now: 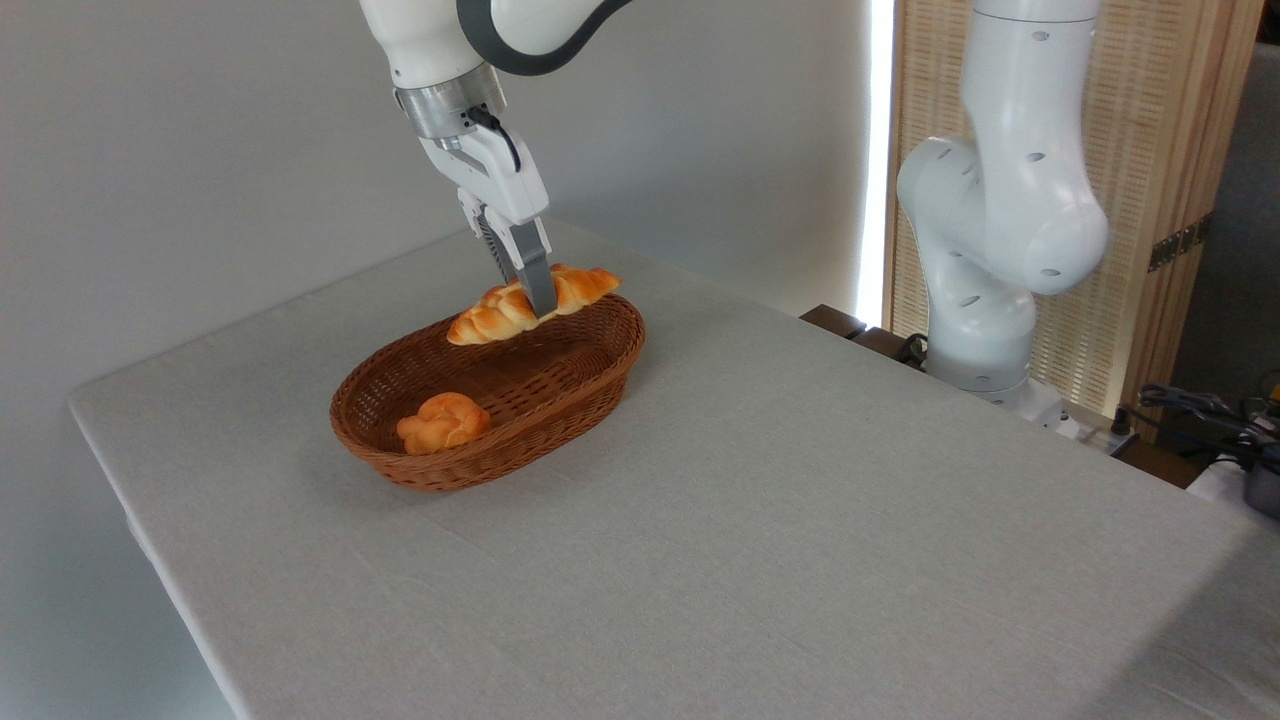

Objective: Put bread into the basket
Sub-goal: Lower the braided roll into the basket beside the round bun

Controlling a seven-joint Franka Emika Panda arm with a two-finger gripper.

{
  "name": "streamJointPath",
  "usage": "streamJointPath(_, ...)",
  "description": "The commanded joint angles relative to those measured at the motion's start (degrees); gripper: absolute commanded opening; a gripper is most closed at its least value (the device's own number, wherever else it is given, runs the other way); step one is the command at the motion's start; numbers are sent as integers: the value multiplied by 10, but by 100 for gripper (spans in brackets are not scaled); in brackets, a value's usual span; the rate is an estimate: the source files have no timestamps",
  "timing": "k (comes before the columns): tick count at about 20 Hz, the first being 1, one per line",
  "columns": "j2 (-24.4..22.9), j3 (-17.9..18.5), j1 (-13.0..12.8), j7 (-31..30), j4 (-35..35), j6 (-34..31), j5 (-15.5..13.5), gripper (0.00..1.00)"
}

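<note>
We find the gripper (533,290) clamped across the middle of the braided loaf (532,303), its fingers (540,283) closed on it from above. The loaf is held roughly level at the far side of the oval wicker basket (560,395), at about rim height; whether it touches the far rim we cannot tell from this angle. A small knot-shaped bun (444,421) already lies in the near end of the basket, leaving the middle and far floor free.

In our judgement the step in hand is the placement. To do it well, the loaf should be brought slightly toward the basket's centre and turned along its long axis, so neither pointed end hangs over the flared wall — then lowered until it rests on the weave before the fingers part. Releasing at the present height risks the loaf perching on the rim or rolling outward. The bun is well apart from the landing spot.

The surface (800,520) carries a pale grey cloth, with only the basket on it. Behind stands a plain light wall; to the right, a slatted wooden screen (1150,180) and some cables (1200,405) near the arm's base.
</note>
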Motion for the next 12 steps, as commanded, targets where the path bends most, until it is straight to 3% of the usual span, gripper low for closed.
streamJointPath(1,18,-7,3,-8,11,3,-11,38)
streamJointPath(6,23,-13,3,-5,11,23,-11,43)
streamJointPath(10,25,-20,3,1,9,37,-7,56)
streamJointPath(11,28,-26,3,0,9,37,-6,67)
streamJointPath(12,31,-26,3,-1,9,37,-6,70)
